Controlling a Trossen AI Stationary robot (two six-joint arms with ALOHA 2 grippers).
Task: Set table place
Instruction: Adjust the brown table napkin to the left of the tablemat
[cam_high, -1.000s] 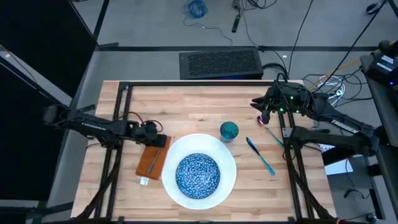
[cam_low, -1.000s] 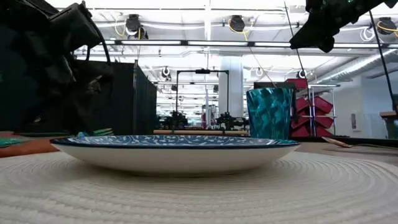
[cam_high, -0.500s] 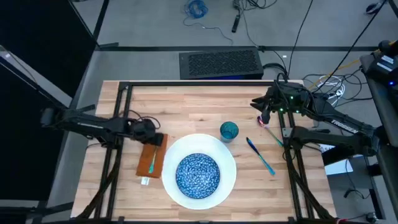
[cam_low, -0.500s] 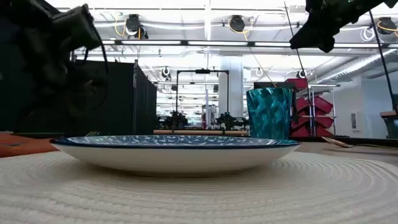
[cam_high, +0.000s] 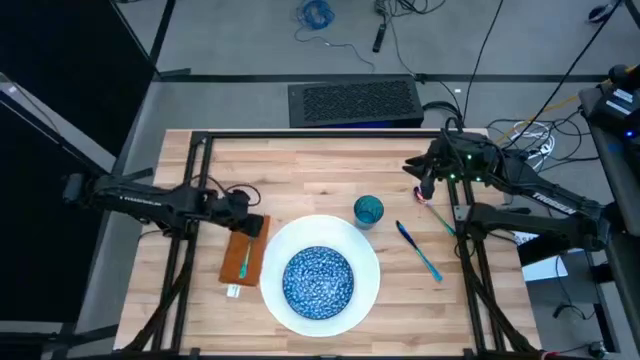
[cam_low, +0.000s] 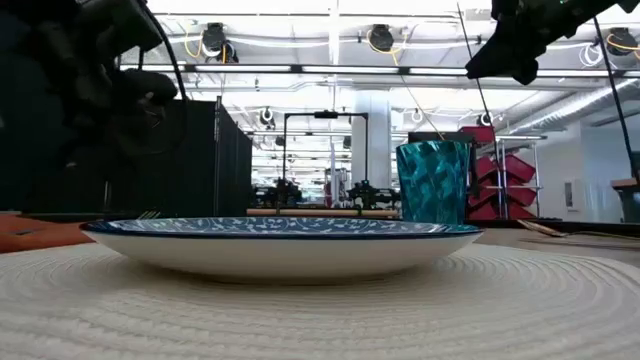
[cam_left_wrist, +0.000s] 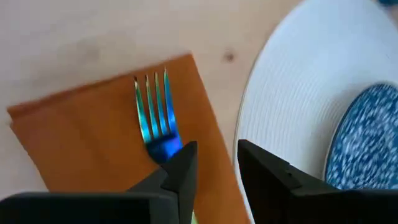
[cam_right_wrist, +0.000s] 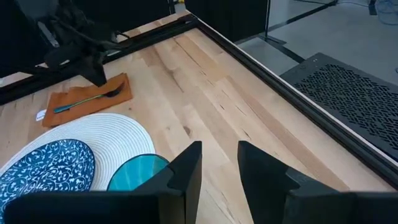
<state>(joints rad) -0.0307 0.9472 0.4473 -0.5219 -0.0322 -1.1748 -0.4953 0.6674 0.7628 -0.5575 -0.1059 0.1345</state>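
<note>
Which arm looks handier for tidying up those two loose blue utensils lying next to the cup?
Probably the right. Its gripper hangs just beyond the cutlery beside the cup, while the left gripper sits across the plate, over the napkin and fork.

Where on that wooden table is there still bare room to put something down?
The far half of the light-wood butcher-block table, beyond the small teal cup, is bare. It is crowded nearer: the large white round placemat with its blue patterned plate, the orange-brown napkin carrying a teal fork, and teal-blue cutlery opposite.
</note>
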